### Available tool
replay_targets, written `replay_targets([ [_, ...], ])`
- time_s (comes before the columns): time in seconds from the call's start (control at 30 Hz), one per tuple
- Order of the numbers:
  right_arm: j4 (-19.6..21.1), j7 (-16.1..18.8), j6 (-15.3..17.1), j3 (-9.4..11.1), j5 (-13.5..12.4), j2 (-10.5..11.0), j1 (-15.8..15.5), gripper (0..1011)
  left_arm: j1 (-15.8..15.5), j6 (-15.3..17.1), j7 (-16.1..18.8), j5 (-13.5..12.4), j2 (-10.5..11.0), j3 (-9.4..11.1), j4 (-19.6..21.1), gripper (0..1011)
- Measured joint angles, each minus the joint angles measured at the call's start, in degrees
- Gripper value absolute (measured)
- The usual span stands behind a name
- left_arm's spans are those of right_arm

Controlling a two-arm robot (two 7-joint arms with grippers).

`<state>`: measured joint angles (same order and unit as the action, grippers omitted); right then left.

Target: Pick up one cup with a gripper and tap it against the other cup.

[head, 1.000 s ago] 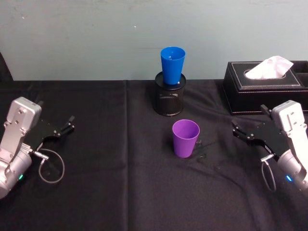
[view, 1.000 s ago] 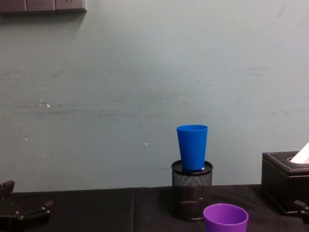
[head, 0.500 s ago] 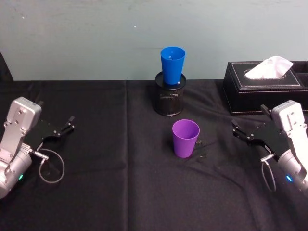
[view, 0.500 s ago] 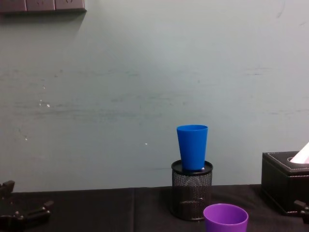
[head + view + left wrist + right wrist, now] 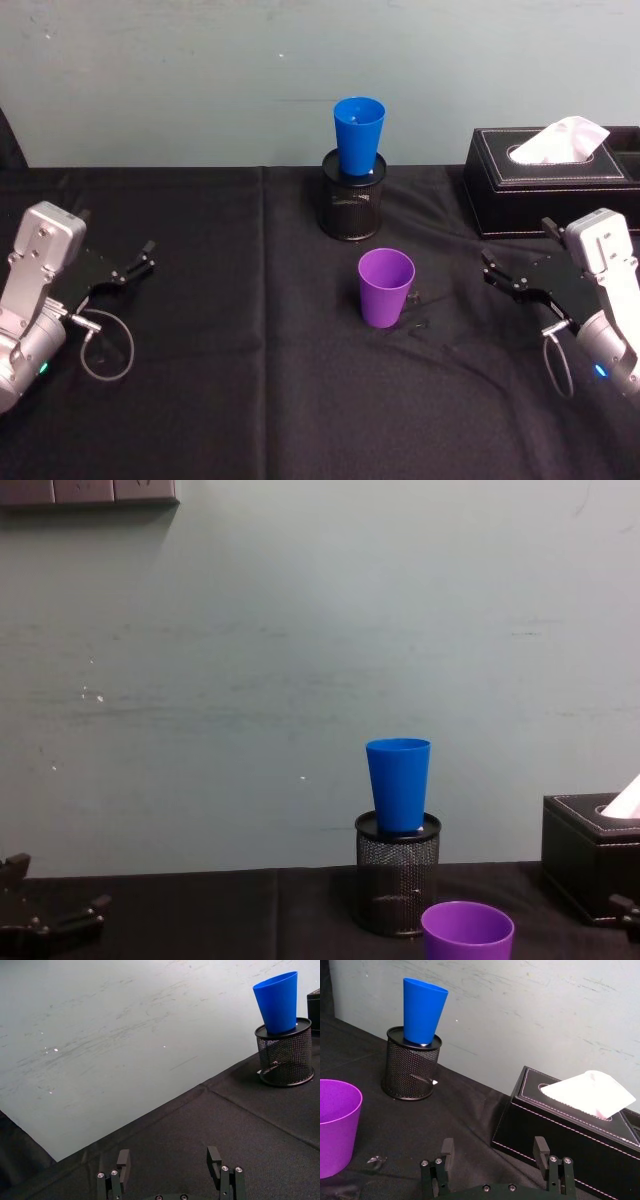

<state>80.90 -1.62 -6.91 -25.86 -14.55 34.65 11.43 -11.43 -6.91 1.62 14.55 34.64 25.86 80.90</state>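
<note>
Head view: I take the black mesh pen holder (image 5: 352, 208) as my mark; it stands at the back middle of the black-draped bench (image 5: 250, 400). The blue cup (image 5: 359, 135) stands mouth up with its foot resting on the holder's flat top. The purple cup (image 5: 386, 287) stands upright on the cloth in front of the holder and a little to its right, apart from it. A black tissue box (image 5: 550, 195) sits to the right of the holder, with a white tissue poking out. My left claw (image 5: 120, 255) lies low, well to the left of the holder and nearer to me; its fingers are spread with nothing between them. My right claw (image 5: 518, 255) lies well to the right of the holder, just in front of the tissue box; it is spread too, and empty. Neither claw touches a cup.

Chest view: I see the holder from the side, with the blue cup standing on its top against the pale wall. The purple cup's rim shows in front of the holder and slightly to its right. A corner of the tissue box sits to the holder's right; the left claw lies low, far to the holder's left.

Left wrist view: the two fingers stand wide apart over bare cloth; the holder and the blue cup are well beyond them.

Right wrist view: the fingers stand wide apart, gripping nothing. The purple cup stands nearer to the claw than the holder does; the tissue box lies to the holder's other side, close ahead of the claw.
</note>
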Motion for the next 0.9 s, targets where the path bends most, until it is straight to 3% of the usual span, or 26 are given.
replay_targets([
  [0.2,0.17,0.09,0.0,0.17,0.13,0.03,-0.16,1003,0.0,0.0,0.0,0.0,0.0,0.0,0.0,1000],
  [0.37,2.76,3.11,-0.17,0.43,0.06,1.66,-2.35,1003,0.0,0.0,0.0,0.0,0.0,0.0,0.0,1000],
  [0.57,6.87,10.25,0.23,0.49,-3.16,4.24,-5.67,1003,0.0,0.0,0.0,0.0,0.0,0.0,0.0,1000],
  [0.67,8.02,15.36,0.44,0.48,-6.35,4.87,-6.57,1003,0.0,0.0,0.0,0.0,0.0,0.0,0.0,1000],
  [0.83,7.0,21.71,0.87,0.02,-10.14,3.55,-5.9,1002,0.0,0.0,0.0,0.0,0.0,0.0,0.0,1000],
  [0.9,6.29,22.72,1.08,-0.11,-10.63,2.8,-5.35,1003,0.0,0.0,0.0,0.0,0.0,0.0,0.0,1000],
])
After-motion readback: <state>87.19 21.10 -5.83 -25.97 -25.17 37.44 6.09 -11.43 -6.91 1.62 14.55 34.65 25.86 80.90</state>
